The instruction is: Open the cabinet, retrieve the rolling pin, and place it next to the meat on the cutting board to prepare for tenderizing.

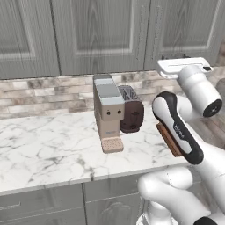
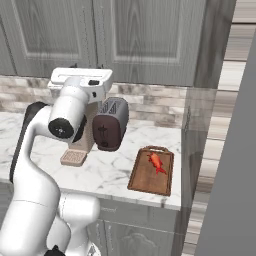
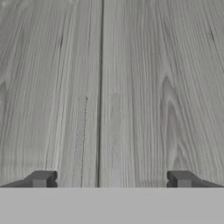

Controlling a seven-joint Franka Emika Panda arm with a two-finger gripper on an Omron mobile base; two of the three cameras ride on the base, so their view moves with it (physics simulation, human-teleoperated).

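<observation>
The grey wood-grain cabinet [image 1: 101,35] hangs above the counter with its framed doors closed. My hand is raised right in front of the doors, and the gripper [image 3: 111,179] is open, its two dark fingertips [image 3: 41,178] wide apart and empty. Close ahead in the hand view is the cabinet [image 3: 153,87] surface, with a vertical door seam [image 3: 100,87] left of centre. The reddish-brown cutting board [image 2: 147,177] lies at the counter's right end with the red meat [image 2: 156,162] on it. The arm partly covers the cutting board [image 1: 169,138] in the left base view. The rolling pin is out of view.
A tan coffee machine [image 1: 107,110] and a dark toaster [image 1: 132,114] stand side by side on the marble counter [image 1: 44,145], below my hand. Grey drawer fronts [image 1: 44,206] run under the counter. A tall grey panel [image 2: 235,150] rises right of the board.
</observation>
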